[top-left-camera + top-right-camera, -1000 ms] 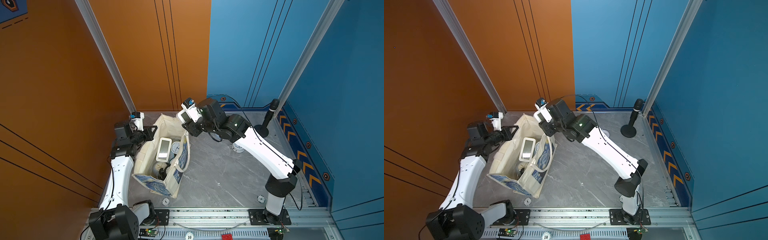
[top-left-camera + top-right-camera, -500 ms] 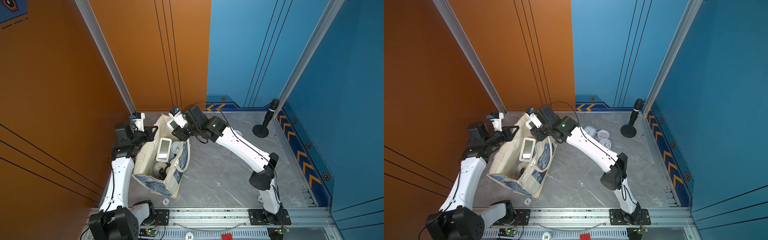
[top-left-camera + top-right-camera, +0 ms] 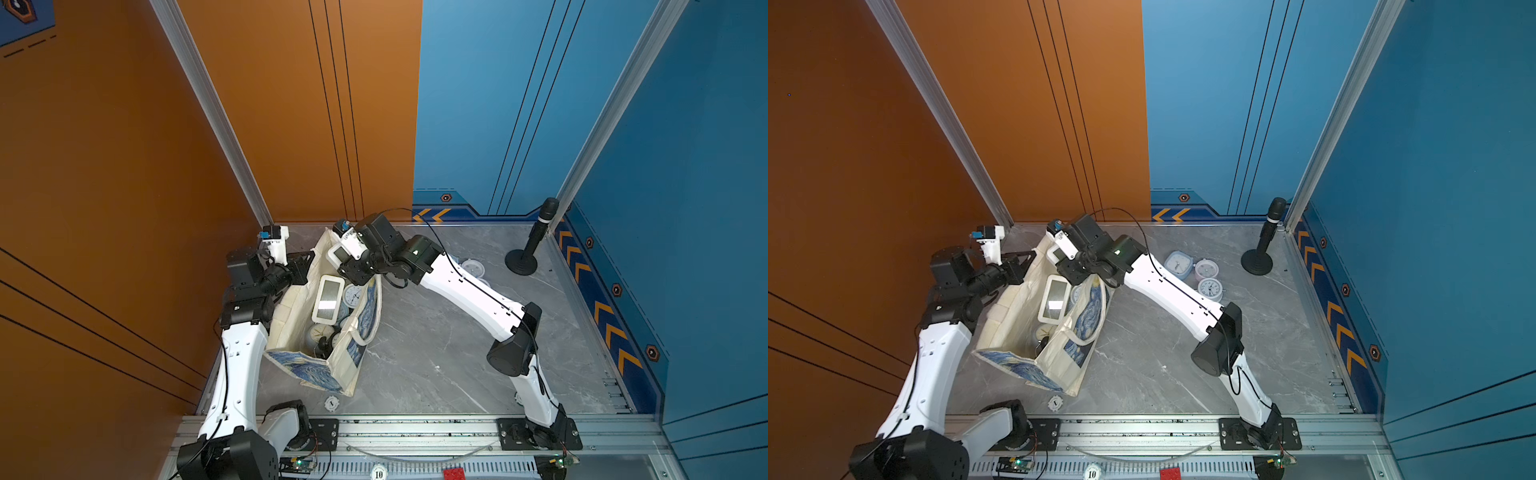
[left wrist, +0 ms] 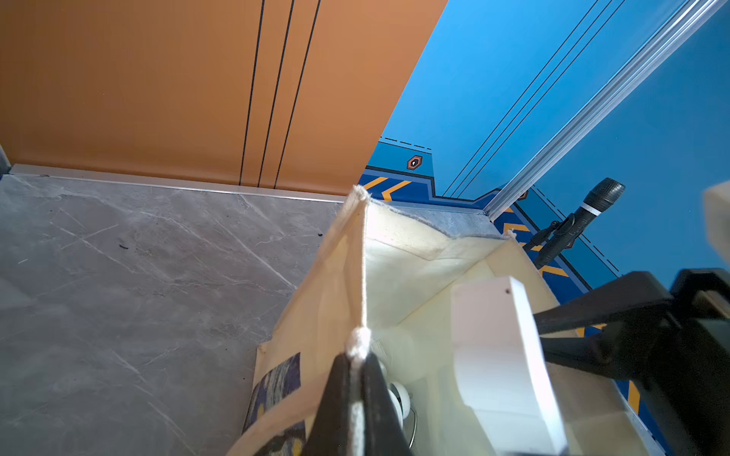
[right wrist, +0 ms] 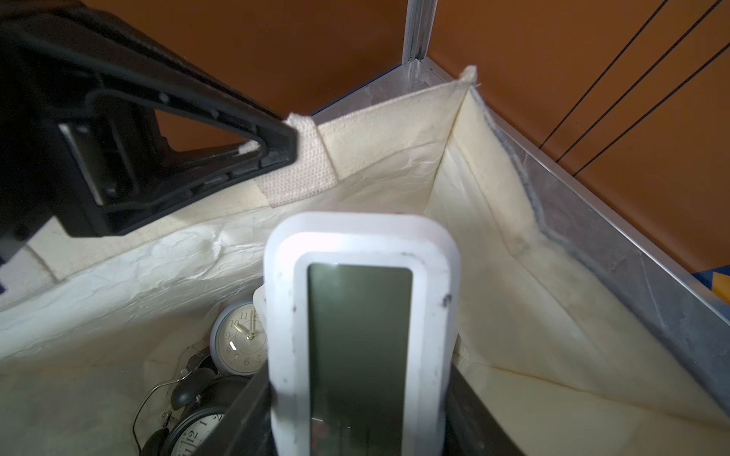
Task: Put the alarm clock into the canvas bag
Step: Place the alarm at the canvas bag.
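In both top views the canvas bag [image 3: 291, 316] stands open on the grey bench [image 3: 436, 353], and the left gripper [image 3: 309, 259] has its jaws pressed together on the bag's rim, on the side toward its own arm. The right gripper [image 3: 347, 266] has its jaws clamped on the alarm clock [image 3: 336, 251], a white slab with a grey screen, which hangs in the far end of the bag's mouth. Under the right jaws, inside the bag, lie a second white clock [image 3: 328, 299] and some round clocks [image 3: 353, 294]; well apart from both pairs of jaws, three small clocks [image 3: 1206, 269] (one square and blue, one pink, one pale blue) sit on the bench near a black microphone [image 3: 1264, 241] on its stand. In the left wrist view the left jaws meet on a cream fold of the rim, the starry print [image 4: 276, 379] shows just beside them on the bag's outer face, and the alarm clock's [image 4: 501, 355] white edge stands just past them inside the mouth, with the right gripper's black fingers [image 4: 616, 302] behind it. In the right wrist view the alarm clock [image 5: 355, 233] fills the gap between the right jaws, screen to the camera; beyond it the left gripper [image 5: 276, 150] pinches the cream handle strap [image 5: 300, 169] at the rim, and below the right jaws, at the bag's bottom, rest a grey round clock [image 5: 239, 343] and a black twin-bell clock [image 5: 197, 428].
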`<state>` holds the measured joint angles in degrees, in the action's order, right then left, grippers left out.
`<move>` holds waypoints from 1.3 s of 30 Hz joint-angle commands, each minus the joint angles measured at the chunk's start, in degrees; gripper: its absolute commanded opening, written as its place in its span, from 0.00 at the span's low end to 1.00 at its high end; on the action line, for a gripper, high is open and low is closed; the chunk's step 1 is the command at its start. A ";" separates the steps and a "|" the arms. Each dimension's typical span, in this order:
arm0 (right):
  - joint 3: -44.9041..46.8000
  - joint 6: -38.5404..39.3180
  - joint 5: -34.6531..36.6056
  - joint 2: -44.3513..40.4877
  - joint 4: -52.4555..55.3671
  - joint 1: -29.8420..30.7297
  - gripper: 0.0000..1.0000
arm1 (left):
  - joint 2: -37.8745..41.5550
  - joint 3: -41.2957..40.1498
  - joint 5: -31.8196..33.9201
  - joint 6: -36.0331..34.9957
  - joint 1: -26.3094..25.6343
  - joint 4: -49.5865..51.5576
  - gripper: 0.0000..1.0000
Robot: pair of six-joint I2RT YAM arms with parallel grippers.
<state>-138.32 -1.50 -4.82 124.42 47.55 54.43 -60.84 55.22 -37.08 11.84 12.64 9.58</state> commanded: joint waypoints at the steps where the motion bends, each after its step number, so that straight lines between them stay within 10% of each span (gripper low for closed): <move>1: -1.51 -0.72 -0.24 1.47 -0.41 -0.34 0.46 | 0.82 -0.47 -1.98 -0.27 -0.20 -3.05 0.03; 20: -4.18 -0.20 1.47 11.19 0.61 -3.80 0.48 | 0.99 -0.42 -2.73 -1.02 -0.57 -3.16 0.00; 39: -5.25 2.46 5.36 5.18 2.32 -2.96 0.81 | 0.47 -0.42 -2.73 -0.67 -0.64 -3.17 0.00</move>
<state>-143.09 -0.40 -2.76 135.72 47.75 51.37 -60.69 54.74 -38.87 11.79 12.32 8.82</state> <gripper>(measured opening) 0.803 0.078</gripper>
